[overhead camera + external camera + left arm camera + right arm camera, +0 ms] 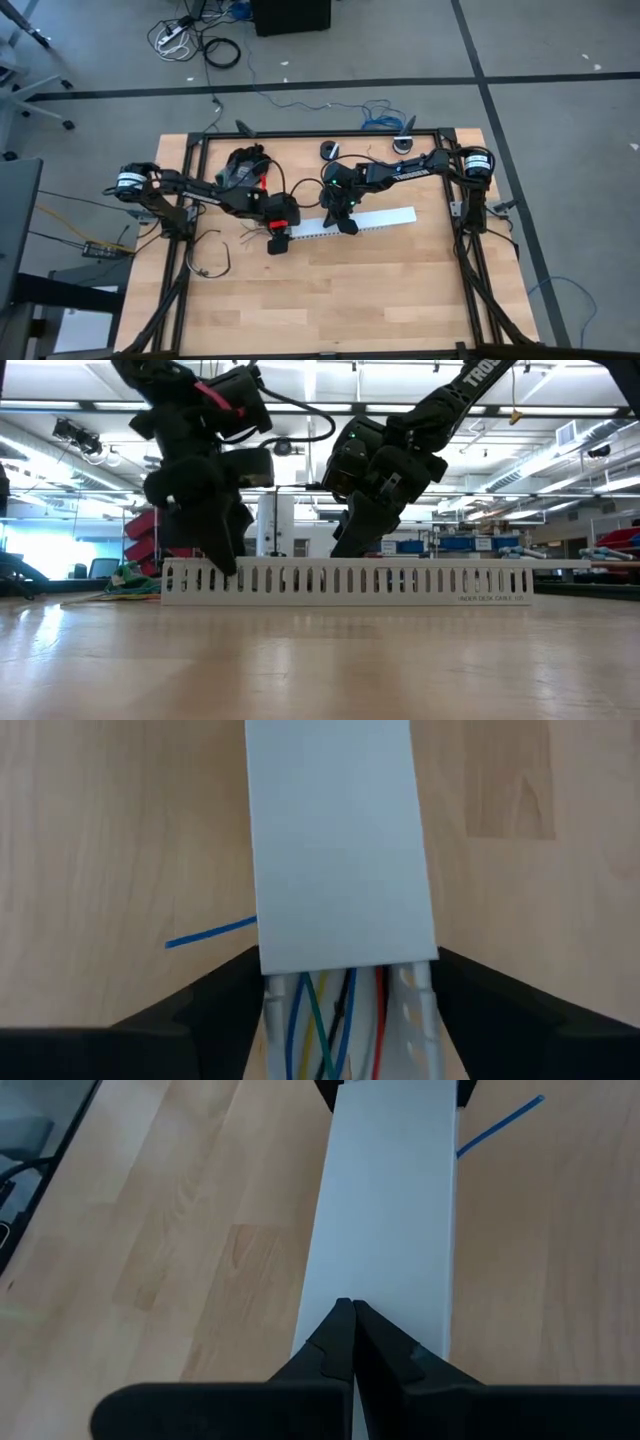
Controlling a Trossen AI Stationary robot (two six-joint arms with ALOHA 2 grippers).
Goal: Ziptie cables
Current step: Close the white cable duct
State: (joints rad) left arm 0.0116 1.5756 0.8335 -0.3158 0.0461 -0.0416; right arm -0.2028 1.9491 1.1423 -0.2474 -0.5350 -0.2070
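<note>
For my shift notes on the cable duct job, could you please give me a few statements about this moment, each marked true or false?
1. A white cover lies on the slotted duct. True.
2. The right gripper is wide open. False: its fingers are shut together, tips over the cover.
3. The left gripper straddles the duct's end, one finger on each side. True.
4. Only black wires show inside the duct. False: the coloured wires include blue, green, yellow, red and black.
5. The duct stands on end. False: it lies flat on the wooden table.
</note>
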